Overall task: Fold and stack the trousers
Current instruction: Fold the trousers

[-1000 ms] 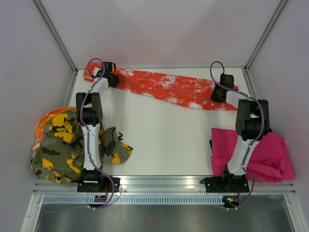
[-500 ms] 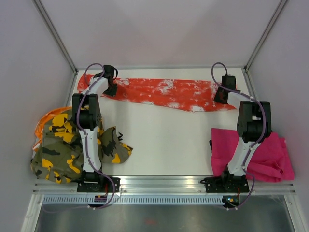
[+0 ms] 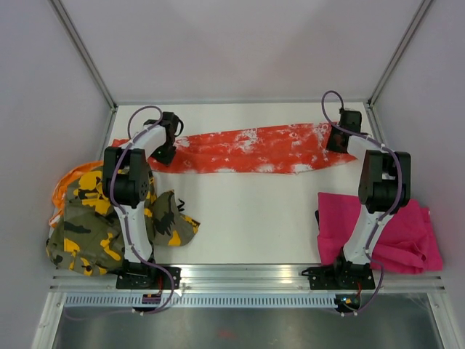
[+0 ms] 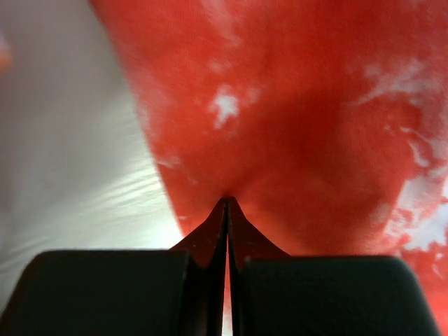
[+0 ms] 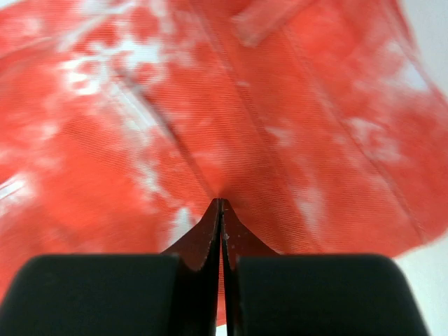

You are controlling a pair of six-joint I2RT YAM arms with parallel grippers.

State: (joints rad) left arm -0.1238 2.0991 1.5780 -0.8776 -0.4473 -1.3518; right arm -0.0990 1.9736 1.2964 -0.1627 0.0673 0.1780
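I see bright orange-red white-splattered cloth trousers (image 3: 247, 149) spread lengthwise near the white table (image 3: 247, 218) far edge, left gripper (image 4: 225, 203) pinching their left end, right gripper (image 5: 219, 203) clamped on their right end, crumpled olive-yellow-black camouflage trousers (image 3: 94, 218) at table's left edge, plain magenta pink trousers (image 3: 407, 236) at its right

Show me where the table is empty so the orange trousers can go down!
The middle of the table is free, bordered by the orange trousers behind, the camo pile left and the pink pair right. The near corners are crowded with those piles.

White table (image 3: 240, 211); pale grey walls (image 3: 240, 43); slanting aluminium posts (image 3: 83, 54); metal rail (image 3: 240, 275) along near edge
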